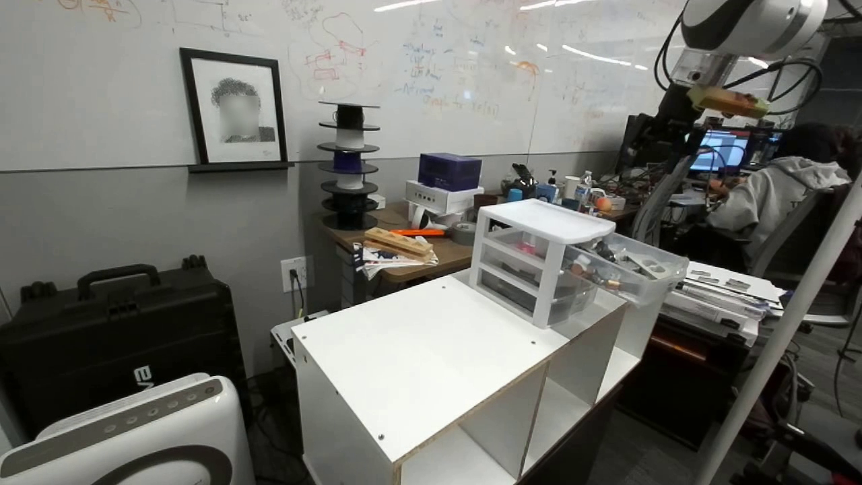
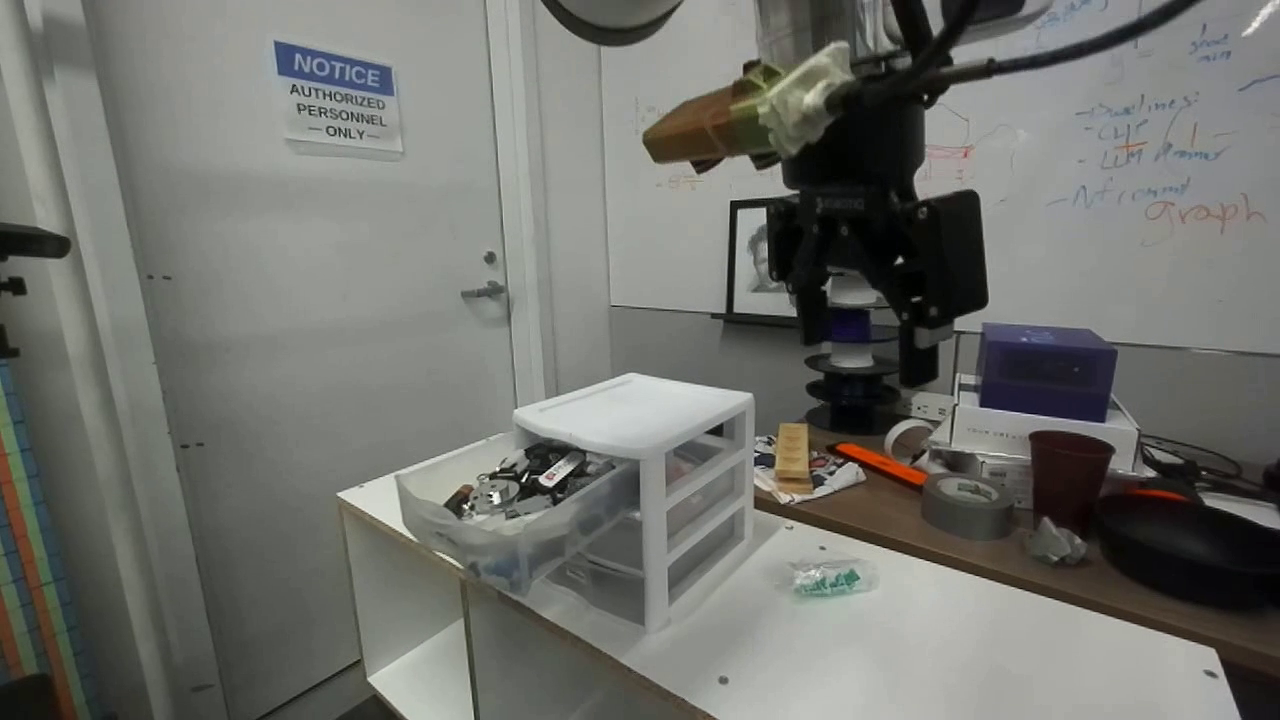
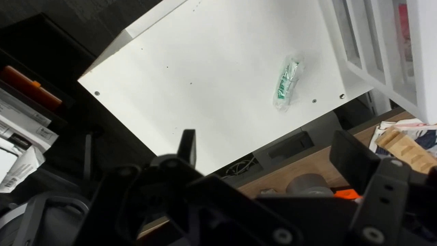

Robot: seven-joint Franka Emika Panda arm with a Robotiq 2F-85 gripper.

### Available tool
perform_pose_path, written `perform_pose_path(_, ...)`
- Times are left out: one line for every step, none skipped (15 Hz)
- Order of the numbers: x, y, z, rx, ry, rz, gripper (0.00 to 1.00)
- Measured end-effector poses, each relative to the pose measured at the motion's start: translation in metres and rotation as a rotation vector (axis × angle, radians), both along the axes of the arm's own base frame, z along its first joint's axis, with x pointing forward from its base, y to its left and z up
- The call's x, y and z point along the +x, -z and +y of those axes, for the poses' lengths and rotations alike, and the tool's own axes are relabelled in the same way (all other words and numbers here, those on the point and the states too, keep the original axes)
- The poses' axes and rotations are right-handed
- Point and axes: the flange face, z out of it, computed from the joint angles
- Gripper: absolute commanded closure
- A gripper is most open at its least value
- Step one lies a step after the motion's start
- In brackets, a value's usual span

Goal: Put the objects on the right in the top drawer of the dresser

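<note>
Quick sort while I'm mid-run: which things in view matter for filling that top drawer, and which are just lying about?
For the job:
claw, open
clear-and-green packet
white dresser
top drawer, pulled out

Just lying about:
gray tape roll
dark red cup
purple box
black pan

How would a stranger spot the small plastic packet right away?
Find the white cabinet, then the drawer unit on it. Beside that unit, on the cabinet top, lies a clear, crinkled packet; unlike the white-framed unit, it shows green inside.
</note>
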Motion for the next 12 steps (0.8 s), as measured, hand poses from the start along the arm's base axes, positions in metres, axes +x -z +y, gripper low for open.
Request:
perform_pose_path(0.01,0.011,0.002,0.002,-0.005,0.006,0.0)
perform_pose_path(0.019,0.023,0.005,0.001,-0.015,0.016,0.0)
perform_pose_path(0.028,0.034,0.007,-0.001,-0.022,0.023,0.0)
perform_pose_path(0.037,0.046,0.008,-0.001,-0.026,0.021,0.0)
perform_pose_path(0.046,0.057,0.009,0.001,-0.026,0.015,0.0)
perform_pose_path(0.055,0.068,0.011,0.001,-0.029,0.011,0.0)
perform_pose_path(0.063,0.078,0.012,0.001,-0.032,0.009,0.0)
perform_pose_path(0.071,0.088,0.013,0.003,-0.034,0.007,0.0)
perform_pose_path(0.079,0.098,0.014,0.005,-0.036,0.006,0.0)
perform_pose_path(0.086,0.108,0.015,0.008,-0.039,0.01,0.0)
perform_pose_path(0.092,0.118,0.016,0.011,-0.042,0.013,0.0)
perform_pose_path(0.099,0.127,0.016,0.015,-0.044,0.014,0.0)
